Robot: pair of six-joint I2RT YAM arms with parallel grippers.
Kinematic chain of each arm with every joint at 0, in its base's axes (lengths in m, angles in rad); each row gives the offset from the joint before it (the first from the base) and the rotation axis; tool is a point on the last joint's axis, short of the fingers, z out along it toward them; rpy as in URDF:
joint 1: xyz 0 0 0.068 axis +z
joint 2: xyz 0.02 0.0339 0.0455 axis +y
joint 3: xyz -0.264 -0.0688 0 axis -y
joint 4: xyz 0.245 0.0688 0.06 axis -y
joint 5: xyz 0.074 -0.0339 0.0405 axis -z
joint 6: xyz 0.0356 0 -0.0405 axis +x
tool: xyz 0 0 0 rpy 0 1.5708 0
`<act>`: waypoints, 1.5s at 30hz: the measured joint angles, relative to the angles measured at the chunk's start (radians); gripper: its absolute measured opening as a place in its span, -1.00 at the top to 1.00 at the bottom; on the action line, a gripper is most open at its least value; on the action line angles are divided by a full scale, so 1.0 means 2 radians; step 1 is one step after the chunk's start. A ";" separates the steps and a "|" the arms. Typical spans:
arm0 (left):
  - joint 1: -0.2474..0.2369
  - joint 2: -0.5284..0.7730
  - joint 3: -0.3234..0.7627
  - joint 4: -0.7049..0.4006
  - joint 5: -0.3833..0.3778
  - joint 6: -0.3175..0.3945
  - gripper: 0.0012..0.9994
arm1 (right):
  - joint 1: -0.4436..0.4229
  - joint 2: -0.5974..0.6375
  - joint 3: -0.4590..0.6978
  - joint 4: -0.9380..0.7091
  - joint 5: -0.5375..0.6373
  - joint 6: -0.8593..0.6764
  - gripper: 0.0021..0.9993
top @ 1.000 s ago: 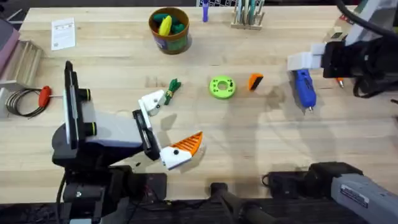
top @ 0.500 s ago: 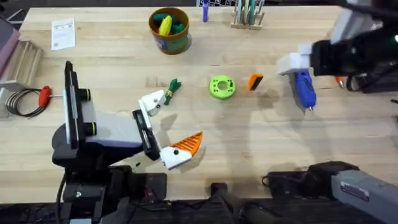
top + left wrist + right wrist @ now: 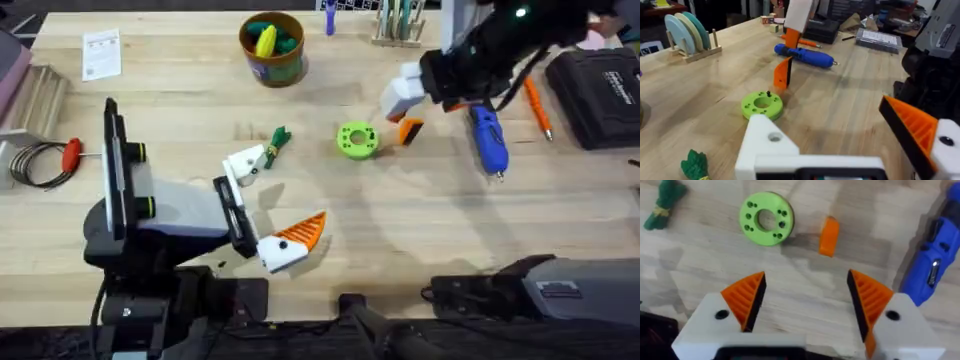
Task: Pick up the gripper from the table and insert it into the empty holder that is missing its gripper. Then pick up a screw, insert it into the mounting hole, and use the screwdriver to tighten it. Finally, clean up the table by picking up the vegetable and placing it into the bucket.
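**Table (image 3: 180,110).** Wooden top, with the work laid across its middle band.

**Arms.** My right gripper (image 3: 400,98) reaches in from the far right and hangs above the table. Its pads (image 3: 747,297) are spread wide with nothing between them. My left gripper (image 3: 275,200) sits at the near left, also wide apart and empty. One of its fingers carries an orange pad. The other is the bare white holder (image 3: 245,162), with its mounting hole visible in the left wrist view.

**Bucket (image 3: 272,62).** Far side, left of centre. It holds a yellow corn (image 3: 264,40) and some green toy pieces. The task's vegetable is not in it.

**Screwdriver (image 3: 487,140).** Lies flat to the right of the right gripper, tip pointing near. Untouched.

**Disc (image 3: 357,140).** Lime green, flat, centre of the table.

**Tip (image 3: 410,131).** This is the part to fetch. It stands on edge between disc and screwdriver, just on the near side of the right gripper and almost under it. The right arm is much the nearer, and the left is well apart from it. In the right wrist view the tip (image 3: 829,236) lies ahead of the open pads, its long side roughly square to the line between them. I judge that a short advance and descent would bracket it.

**Vegetable (image 3: 277,140).** Just beside the holder, on its far right side.
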 joint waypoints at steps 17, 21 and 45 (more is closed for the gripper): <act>0.000 0.000 0.000 0.000 0.000 0.000 -0.97 | -0.012 0.105 0.000 0.027 0.027 0.123 -0.87; 0.000 0.000 0.000 0.000 0.000 0.000 -0.97 | -0.012 0.117 0.000 0.030 0.032 0.116 -0.87; 0.000 0.000 0.000 0.000 0.000 0.001 -0.97 | -0.023 0.131 -0.006 0.036 0.033 0.097 -0.59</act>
